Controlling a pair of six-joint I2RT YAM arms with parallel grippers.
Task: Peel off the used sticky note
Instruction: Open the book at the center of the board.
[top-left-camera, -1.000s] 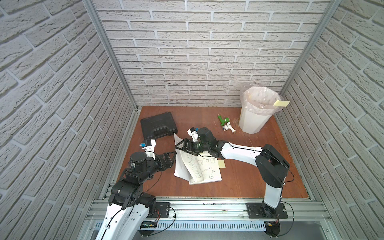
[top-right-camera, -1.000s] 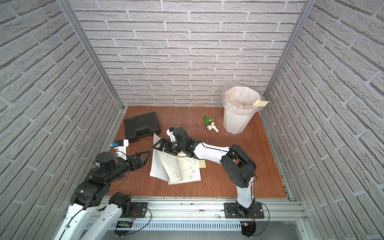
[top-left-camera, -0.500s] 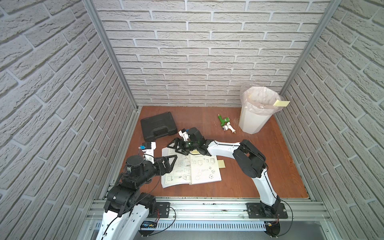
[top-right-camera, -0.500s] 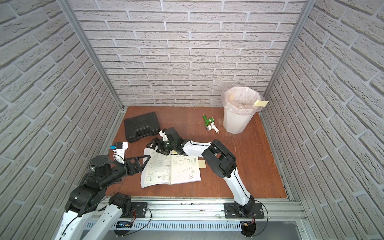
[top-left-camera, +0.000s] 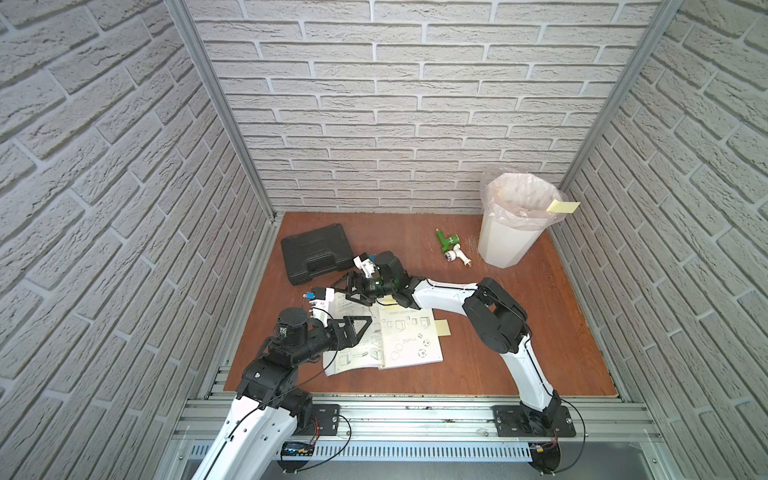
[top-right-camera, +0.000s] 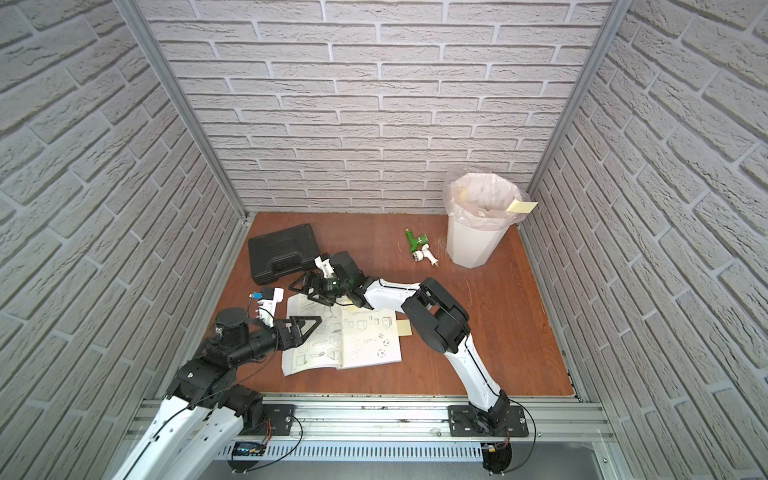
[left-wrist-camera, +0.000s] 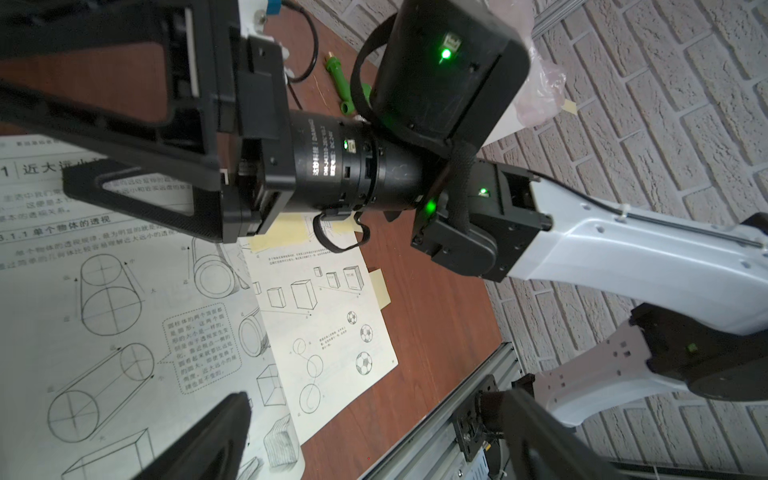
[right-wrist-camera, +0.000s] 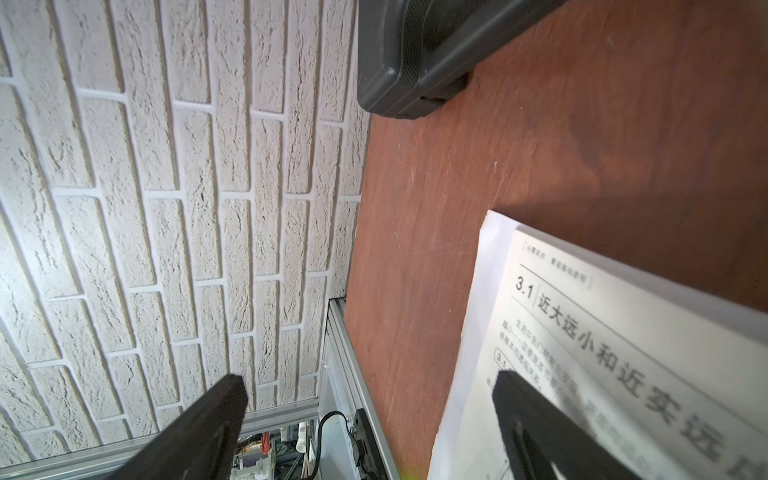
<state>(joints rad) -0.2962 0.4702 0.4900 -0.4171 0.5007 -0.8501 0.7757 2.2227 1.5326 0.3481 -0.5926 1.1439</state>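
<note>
A second ago one page stood up in the air; now the book lies open and flat on the surface. The right fingers are wide apart over its far left corner and the left fingers are apart over the left page, both empty. The yellow sticky note sits uncovered at the top of the right page, under the right wrist, so I think peeling can begin.

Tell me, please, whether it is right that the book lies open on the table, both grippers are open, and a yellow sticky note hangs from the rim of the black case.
Not quite: both top views show that sticky note on the rim of the white bin, not the black case. The book lies open on the table; left gripper and right gripper are open.
</note>
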